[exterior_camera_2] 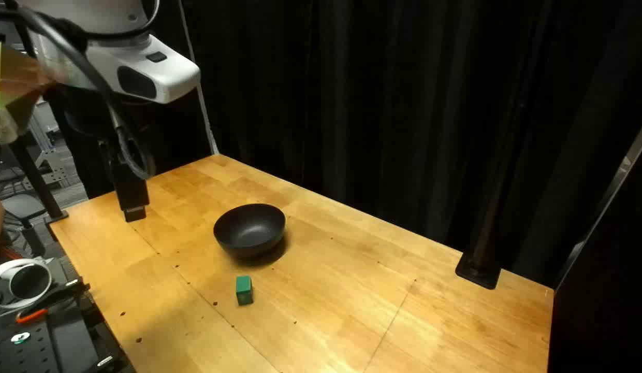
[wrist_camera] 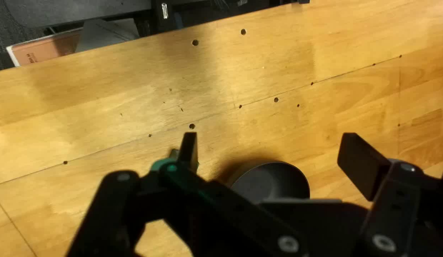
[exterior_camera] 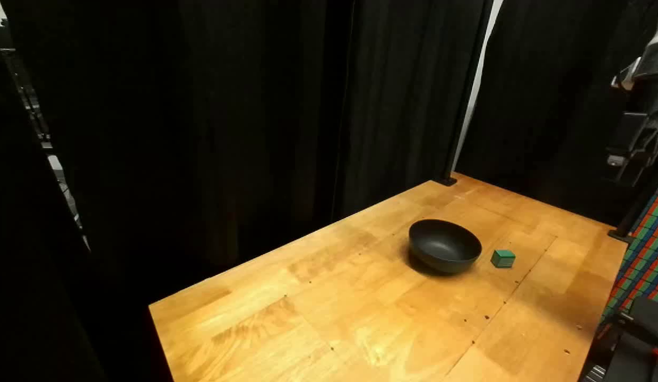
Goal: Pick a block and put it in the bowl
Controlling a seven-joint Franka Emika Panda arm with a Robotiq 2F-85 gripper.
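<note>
The block is a small green cube on the wooden table, seen in both exterior views (exterior_camera: pixel 503 259) (exterior_camera_2: pixel 244 290). In the wrist view only a sliver of the block (wrist_camera: pixel 174 154) shows behind one finger. The round black bowl stands upright close beside the block, also in both exterior views (exterior_camera: pixel 444 247) (exterior_camera_2: pixel 250 231). It is empty. In the wrist view the bowl (wrist_camera: pixel 273 180) is partly hidden by the gripper. My gripper (wrist_camera: pixel 269 151) is open with nothing between its fingers. It is raised above the table, apart from block and bowl; it also shows in both exterior views (exterior_camera: pixel 631 162) (exterior_camera_2: pixel 134 213).
The wooden table (exterior_camera: pixel 361 313) has black curtains (exterior_camera: pixel 265 132) along its sides. Dark posts stand on the table's edges, one with a base plate (exterior_camera_2: pixel 478 269). Dark equipment with a white ring-shaped part (exterior_camera_2: pixel 5 274) lies beside one table edge.
</note>
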